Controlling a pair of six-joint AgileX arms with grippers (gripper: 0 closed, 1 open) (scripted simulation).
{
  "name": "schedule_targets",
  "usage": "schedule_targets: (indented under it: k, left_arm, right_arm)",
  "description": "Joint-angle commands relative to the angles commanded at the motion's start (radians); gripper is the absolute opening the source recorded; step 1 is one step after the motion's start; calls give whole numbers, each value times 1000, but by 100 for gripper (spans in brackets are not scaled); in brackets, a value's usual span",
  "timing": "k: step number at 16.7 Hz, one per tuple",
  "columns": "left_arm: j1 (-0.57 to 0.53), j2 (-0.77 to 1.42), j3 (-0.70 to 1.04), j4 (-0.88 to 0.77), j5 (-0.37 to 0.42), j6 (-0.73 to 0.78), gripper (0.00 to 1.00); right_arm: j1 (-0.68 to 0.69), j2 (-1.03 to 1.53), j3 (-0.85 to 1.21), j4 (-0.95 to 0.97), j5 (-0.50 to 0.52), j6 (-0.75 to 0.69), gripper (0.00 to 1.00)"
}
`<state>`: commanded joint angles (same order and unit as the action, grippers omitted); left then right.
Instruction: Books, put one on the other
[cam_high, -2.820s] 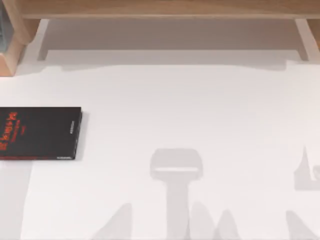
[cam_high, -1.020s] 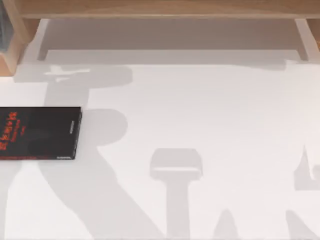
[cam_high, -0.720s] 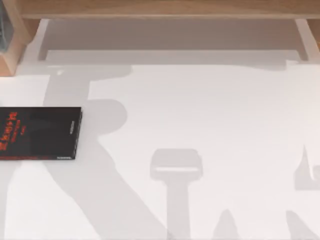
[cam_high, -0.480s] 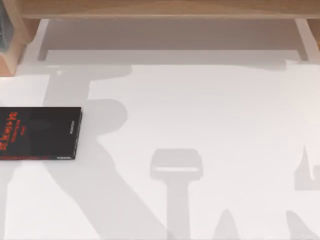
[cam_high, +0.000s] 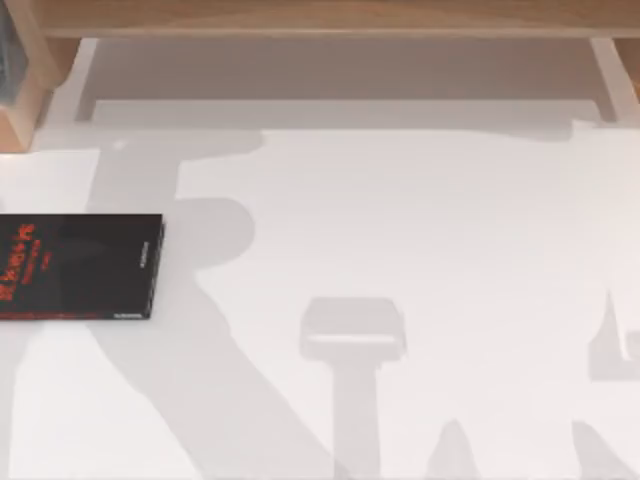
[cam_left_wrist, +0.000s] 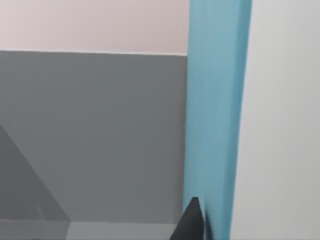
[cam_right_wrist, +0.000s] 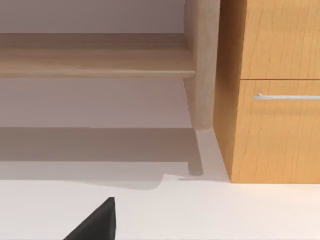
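Books are the whole business here, and they lie apart. The flat, rectangular black-covered book with red lettering (cam_high: 78, 267) rests on the white worktop (cam_high: 420, 230) at its left edge, its cover up and its spine edge turned toward the near side. The light blue book (cam_left_wrist: 215, 115) stands on edge close before the left wrist camera, running the height of that view, with a dark fingertip (cam_left_wrist: 192, 220) of the left claw touching its side low down; I judge the left claw to be pinching this book, though its second finger is hidden (so the grip itself is a reading, not a sight). A broad arm-shaped shadow crosses the worktop just right of the black book.

The right claw's state I cannot tell: one dark fingertip (cam_right_wrist: 95, 222) shows at the near edge of the right wrist view, which looks across the worktop to a pale wooden shelf (cam_right_wrist: 95, 62) and an orange-brown wooden cabinet with a metal drawer handle (cam_right_wrist: 277, 90) at the back.

Both books look stiff and hard-covered, likely moderate in weight and smooth enough to slip. A hold across the thickness near a long edge seems best. Laying the blue one flat and square over the black one is what remains.
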<state>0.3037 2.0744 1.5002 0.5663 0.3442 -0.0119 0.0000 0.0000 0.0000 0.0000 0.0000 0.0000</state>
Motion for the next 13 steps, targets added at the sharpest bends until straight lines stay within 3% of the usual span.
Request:
schedule_targets:
  k: [4, 13]
  left_arm:
    - [0, 0, 0, 0, 0, 0, 2]
    - [3, -2, 0, 0, 0, 1, 0]
  right_arm:
    - [0, 0, 0, 0, 0, 0, 100]
    - [0, 0, 0, 0, 0, 0, 100]
